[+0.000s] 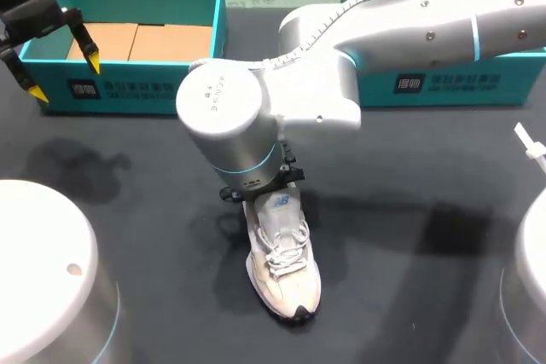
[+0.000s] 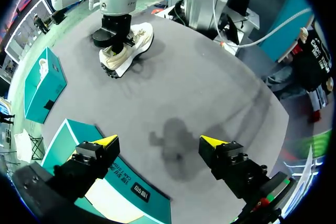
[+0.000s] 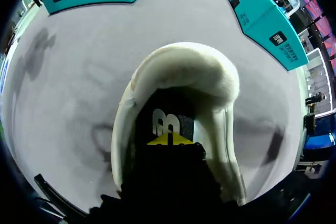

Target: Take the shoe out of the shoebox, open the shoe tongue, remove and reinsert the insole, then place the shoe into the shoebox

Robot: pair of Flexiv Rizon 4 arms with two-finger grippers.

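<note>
A cream sneaker (image 1: 281,266) stands on the dark table, toe towards the near edge; the left wrist view has it far ahead (image 2: 128,45). My right gripper (image 3: 169,139) is shut, its yellow tips together down inside the shoe's opening (image 3: 184,72), against the black insole (image 3: 184,124) with its white logo. Whether the tips pinch the insole does not show. In the head view the right wrist (image 1: 226,117) hides those fingers. My left gripper (image 1: 65,78) hangs open over the front wall of the teal shoebox (image 1: 128,91) at the back left, nothing between its fingers (image 2: 107,141).
A second teal box (image 1: 444,83) stands at the back right. The arms' white bases (image 1: 43,270) fill the near corners. A white strap (image 1: 529,147) lies at the right edge. Bare dark table (image 1: 409,236) lies around the shoe.
</note>
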